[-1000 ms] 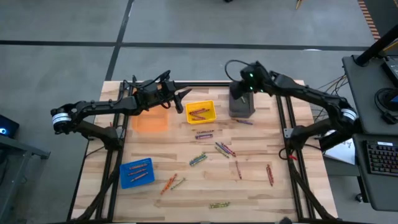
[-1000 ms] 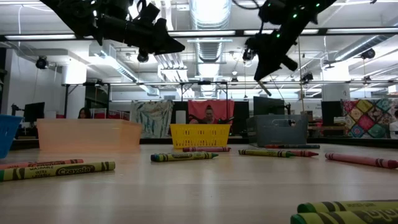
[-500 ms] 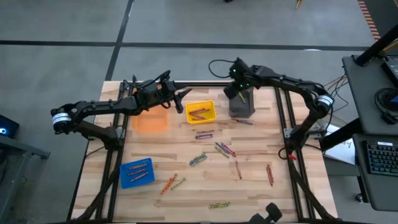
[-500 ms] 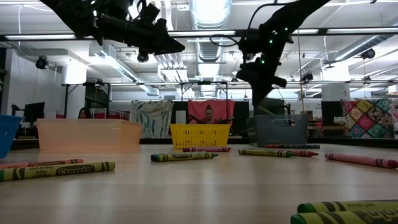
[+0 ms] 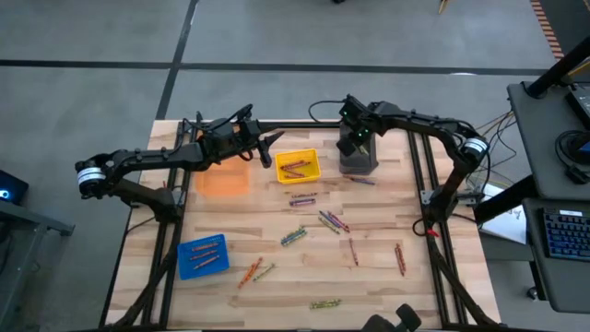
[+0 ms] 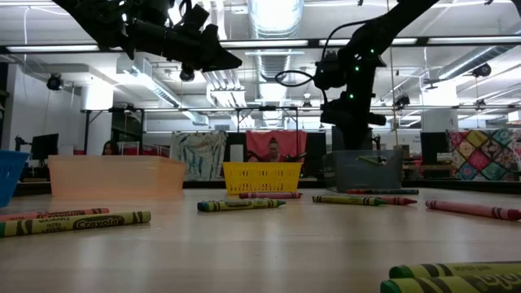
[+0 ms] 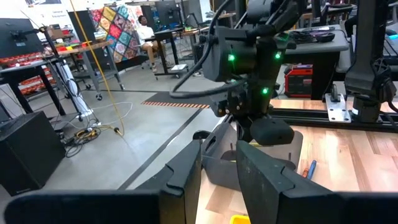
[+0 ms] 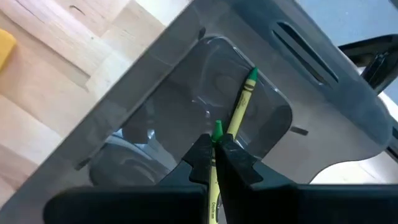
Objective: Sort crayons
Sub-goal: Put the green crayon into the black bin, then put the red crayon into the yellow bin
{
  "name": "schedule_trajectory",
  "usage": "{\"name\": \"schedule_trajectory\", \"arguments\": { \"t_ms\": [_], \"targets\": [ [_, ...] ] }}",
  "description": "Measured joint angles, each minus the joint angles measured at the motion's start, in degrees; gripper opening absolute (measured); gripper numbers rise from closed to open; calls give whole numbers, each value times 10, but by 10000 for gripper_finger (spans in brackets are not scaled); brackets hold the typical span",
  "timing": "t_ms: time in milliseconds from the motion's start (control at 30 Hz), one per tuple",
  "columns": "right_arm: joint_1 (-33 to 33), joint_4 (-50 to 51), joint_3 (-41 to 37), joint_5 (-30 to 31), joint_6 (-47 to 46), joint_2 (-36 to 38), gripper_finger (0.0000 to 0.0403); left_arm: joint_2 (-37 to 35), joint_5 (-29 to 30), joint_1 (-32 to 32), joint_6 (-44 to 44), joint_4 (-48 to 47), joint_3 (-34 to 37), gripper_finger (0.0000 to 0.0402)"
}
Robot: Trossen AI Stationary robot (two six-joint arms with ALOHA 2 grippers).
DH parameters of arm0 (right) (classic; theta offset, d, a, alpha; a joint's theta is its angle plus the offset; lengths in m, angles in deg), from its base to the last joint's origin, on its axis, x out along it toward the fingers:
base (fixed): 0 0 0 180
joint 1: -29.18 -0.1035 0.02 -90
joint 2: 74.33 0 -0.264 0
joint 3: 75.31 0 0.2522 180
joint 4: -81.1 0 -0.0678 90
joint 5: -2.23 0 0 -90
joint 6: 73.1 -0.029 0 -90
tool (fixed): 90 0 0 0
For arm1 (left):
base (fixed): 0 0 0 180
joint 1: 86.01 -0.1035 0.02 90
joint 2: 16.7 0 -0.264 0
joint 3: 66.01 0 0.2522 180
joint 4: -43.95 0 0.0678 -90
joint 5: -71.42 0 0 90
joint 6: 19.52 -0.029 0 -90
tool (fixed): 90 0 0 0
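Observation:
My right gripper (image 5: 355,148) hangs over the grey bin (image 5: 359,161) at the table's far right, pointing steeply down, shut on a green crayon (image 8: 216,132). Another green crayon (image 8: 241,102) lies on the bin's floor. My left gripper (image 5: 270,148) waits level, high over the gap between the orange bin (image 5: 224,178) and the yellow bin (image 5: 297,166), open (image 7: 219,171) with nothing between its fingers. Several loose crayons (image 5: 327,221) lie flat on the wooden table; the low view shows some up close (image 6: 240,205). My right gripper pinches the green crayon between its two fingers (image 8: 202,152), which lie along the shaft. The pointed tip (image 8: 217,127) sticks out past the fingertips, down into the grey bin. The fingers come from above, slanting down. The crayon is lifted clear of the bin's floor.
The yellow bin holds several crayons. A blue bin (image 5: 203,255) with crayons stands near the front left. More crayons lie at the right front (image 5: 400,258) and the near edge (image 5: 324,302). A desk with a keyboard (image 5: 562,235) stands to the table's right.
My right gripper has sunk toward the grey bin, shifted a little toward the table's left and near side, and tipped from a shallow slant to pointing steeply down. It stays shut on the green crayon.

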Motion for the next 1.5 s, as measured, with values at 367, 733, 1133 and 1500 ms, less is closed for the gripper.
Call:
{"name": "schedule_trajectory", "arguments": {
  "t_ms": [367, 733, 1133, 1500],
  "targets": [
    [0, -121, -68, 0, -24, 1, 9, 0, 0, 0, 0, -1, 0, 84],
    [0, -212, -113, 0, -69, 1, 9, 0, 0, 0, 0, -1, 0, 84],
    [0, -212, -110, 4, -78, 1, 42, 0, 0, 0, 21, 0, 0, 84],
    [0, -192, -90, 15, -57, 8, 107, 0, 0, 8, 100, -37, 0, 84]
  ]
}}
